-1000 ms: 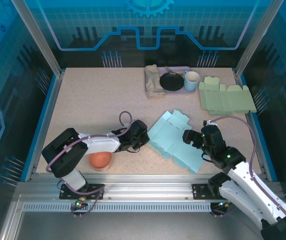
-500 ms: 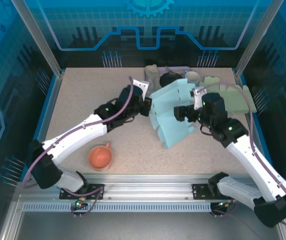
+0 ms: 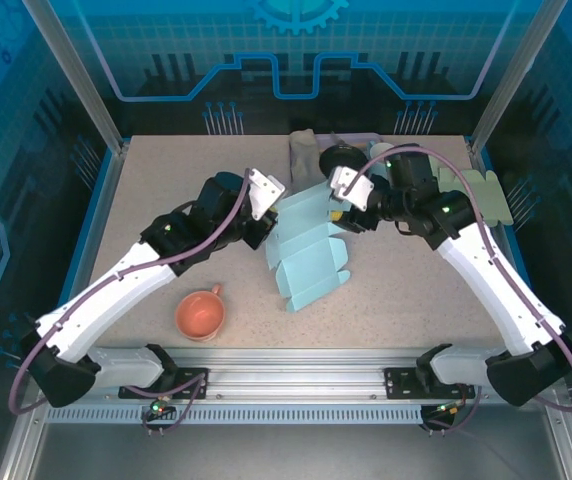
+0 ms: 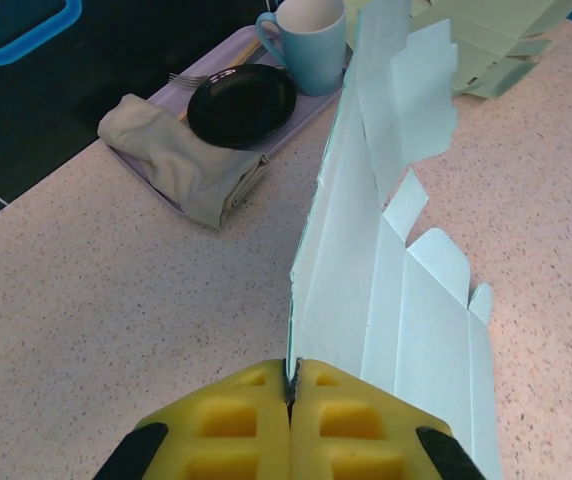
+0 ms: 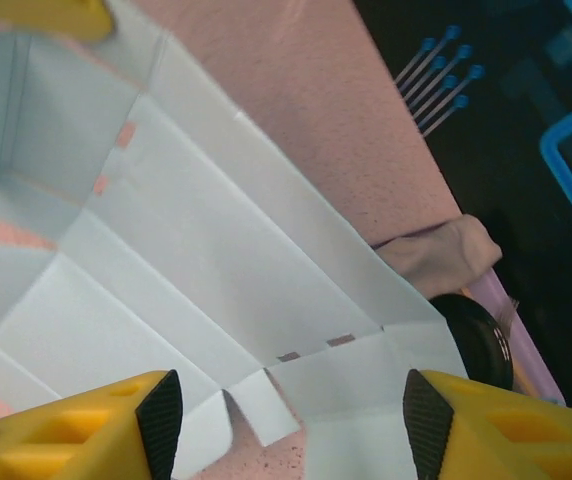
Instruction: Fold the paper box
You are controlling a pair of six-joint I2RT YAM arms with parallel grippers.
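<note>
The paper box is a flat, creased light-blue sheet (image 3: pixel 306 258), held up on edge over the middle of the table with its lower end near the tabletop. My left gripper (image 3: pixel 266 218) is shut on the sheet's left edge. In the left wrist view the yellow pads (image 4: pixel 236 420) pinch that edge and the sheet (image 4: pixel 386 290) rises away from them. My right gripper (image 3: pixel 348 212) is at the sheet's upper right. In the right wrist view its fingers (image 5: pixel 156 420) stand wide apart, open, with the sheet's flaps (image 5: pixel 196 260) below and between them.
An orange cup (image 3: pixel 199 314) sits at the near left. A purple tray (image 3: pixel 366 138) at the back holds a folded cloth (image 4: pixel 181 160), a black plate (image 4: pixel 241 103) and a blue mug (image 4: pixel 309 45). A stack of flat green boxes (image 3: pixel 476 195) lies at the back right.
The sheet lay flat on the table a second ago. The left arm raised it, then carried it left. The right gripper's fingers have come somewhat closer together.
</note>
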